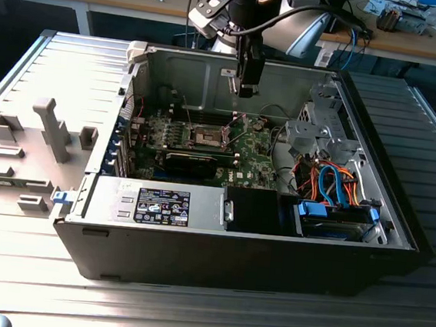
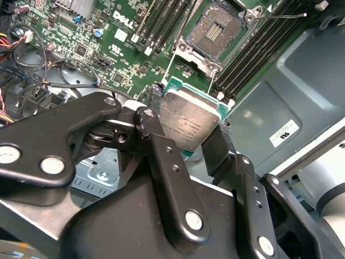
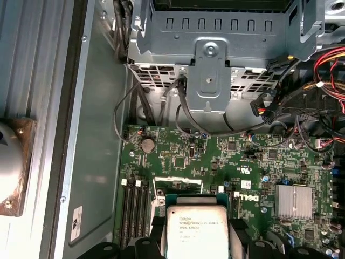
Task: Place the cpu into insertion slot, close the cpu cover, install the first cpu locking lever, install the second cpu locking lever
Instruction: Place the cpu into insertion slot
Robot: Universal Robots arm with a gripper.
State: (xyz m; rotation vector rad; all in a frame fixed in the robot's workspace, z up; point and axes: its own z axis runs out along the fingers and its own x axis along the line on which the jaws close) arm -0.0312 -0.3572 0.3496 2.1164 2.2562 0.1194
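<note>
Pinching the small flat square cpu [image 2: 190, 116] with its silver-grey metal top by two opposite edges, my black gripper [image 1: 246, 87] hangs in the upper middle of the exterior view. It is inside the open black-and-grey computer case [image 1: 193, 262], above the green motherboard [image 1: 253, 155]. The jaws are closed on the chip and it sits level between them, clear of the board.

The small square insertion slot [image 2: 215, 29], tan and dark pins inside a metal rim, lies bare at the centre of the exterior view, well apart from the chip. By my reckoning nothing of the task is finished: the cpu is not seated, so the cover and both levers are left to do. The thin wire locking levers [image 2: 285, 15] look released.

The thin metal cpu cover [image 2: 194, 54] seems swung off the pins, but I cannot tell its angle. In the first wrist view the picture's bottom border cuts off the chip's lower edge.
</note>
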